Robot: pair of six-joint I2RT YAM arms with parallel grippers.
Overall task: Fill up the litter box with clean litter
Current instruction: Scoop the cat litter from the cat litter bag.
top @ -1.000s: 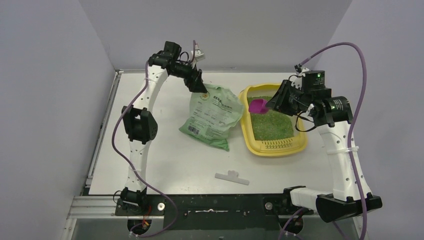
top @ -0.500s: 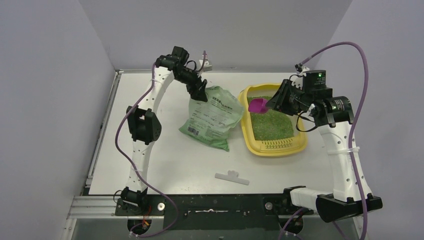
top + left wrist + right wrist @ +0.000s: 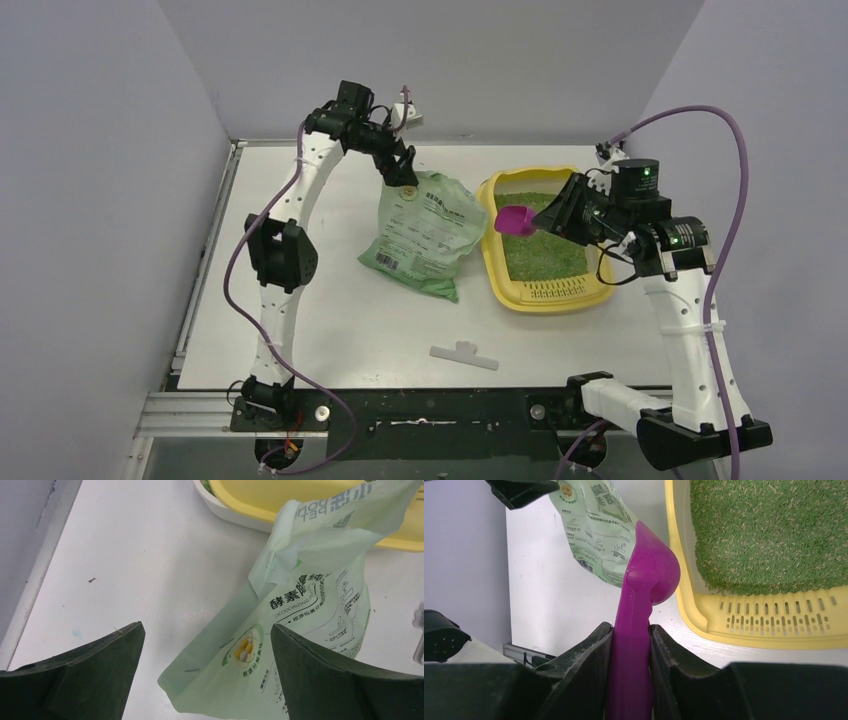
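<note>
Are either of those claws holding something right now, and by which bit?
The right gripper clamps the magenta scoop by its handle. The left gripper is open over the green bag, holding nothing.

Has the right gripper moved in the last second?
Yes. The right gripper, holding the scoop, has slid slightly toward the near end of the litter box.
</note>
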